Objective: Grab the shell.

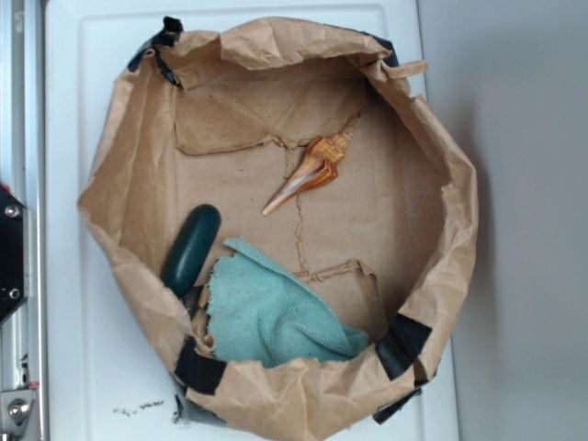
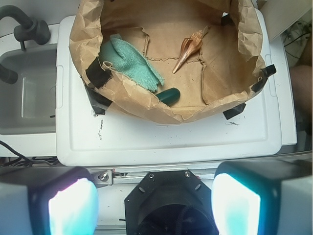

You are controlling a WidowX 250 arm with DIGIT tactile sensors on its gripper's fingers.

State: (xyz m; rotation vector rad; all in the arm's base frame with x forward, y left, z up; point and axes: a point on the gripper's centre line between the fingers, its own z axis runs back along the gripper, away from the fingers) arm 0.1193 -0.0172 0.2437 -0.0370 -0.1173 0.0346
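The pincer (image 2: 154, 208) is spread wide and holds nothing. The shell (image 2: 190, 48) lies far ahead of it, a bit to the right, inside the paper bag (image 2: 161, 110). Its long spike points back toward the pincer and slants left.

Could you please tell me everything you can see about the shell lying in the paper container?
The shell is a small, glossy, orange-tan spiral seashell with a knobby, whorled head that tapers into a long, pale, pointed spike. It looks hard and intact. It lies on its side on the wrinkled floor of the brown paper container, near a tear in the paper, its spike aimed toward the green cloth. It touches only the paper, away from the cloth and the dark green oblong object. Nothing holds it.
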